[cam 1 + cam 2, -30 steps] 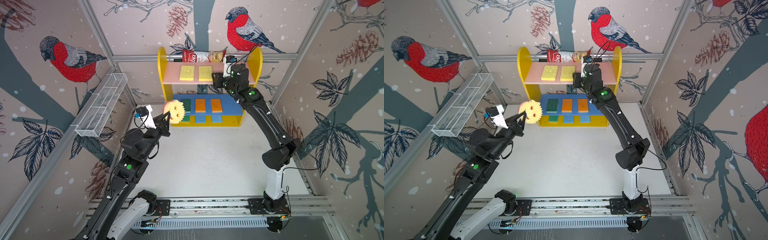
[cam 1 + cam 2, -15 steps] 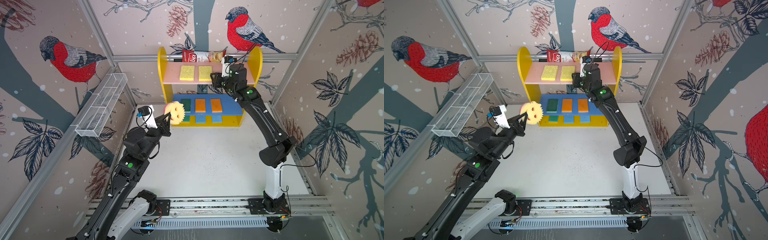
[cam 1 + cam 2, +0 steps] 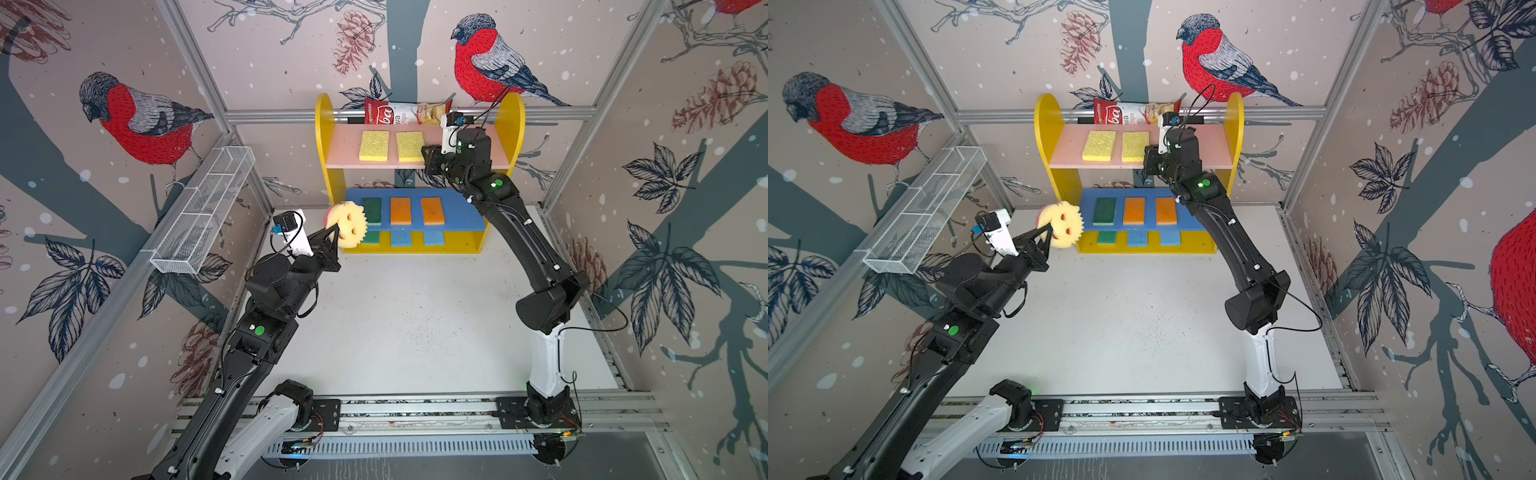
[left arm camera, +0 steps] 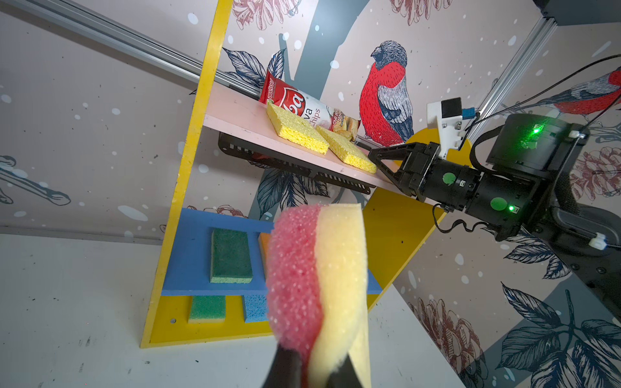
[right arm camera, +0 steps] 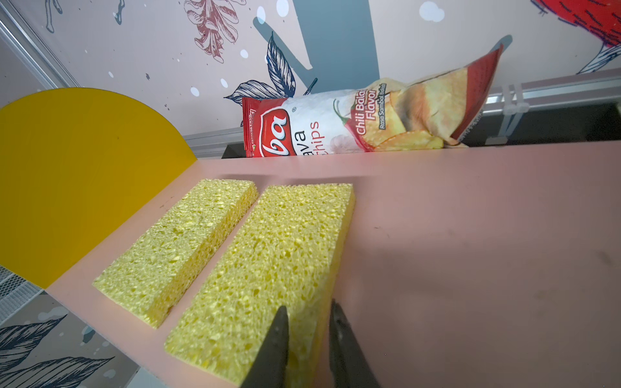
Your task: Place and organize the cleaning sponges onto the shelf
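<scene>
Left pincer (image 3: 334, 230): pressed together on the rim of the smiley sponge (image 3: 351, 226), which is held clear of the desk (image 3: 415, 324).
Smiley sponge: clamped edge-on between the jaws, with its yellow face to 1 side and its pink layer to the other. It is carried just ahead of the pincer, toward the near left corner of the shelf (image 3: 324, 137).
Right pincer (image 5: 307, 312): jaws drawn close, with a narrow gap. The tips lie over the near corner of 1 yellow sponge (image 5: 268, 268) on the pink top board (image 5: 470, 235). That corner is not yet pinched; the jaws are still closing.
Already shelved: 8 pads. A second yellow sponge (image 5: 174, 252) lies just beyond the first, away from the right pincer. 3 pads are seen on the blue middle board (image 3: 461, 212) and 3 on the base below.
Not part of the job: the chips bag (image 3: 390, 114) behind the yellow pads.
Handling: the sponges are judged light, soft and springy. They should squash under the jaws rather than slip, and a drop should do no harm.
Hold: a pinch across the thickness at the rim, as the left pincer has now, appears sound. A deep squeeze could let the foam spring sideways on release.
Free room: bare pink board is seen beside the right pincer, on the side away from the yellow pads.
</scene>
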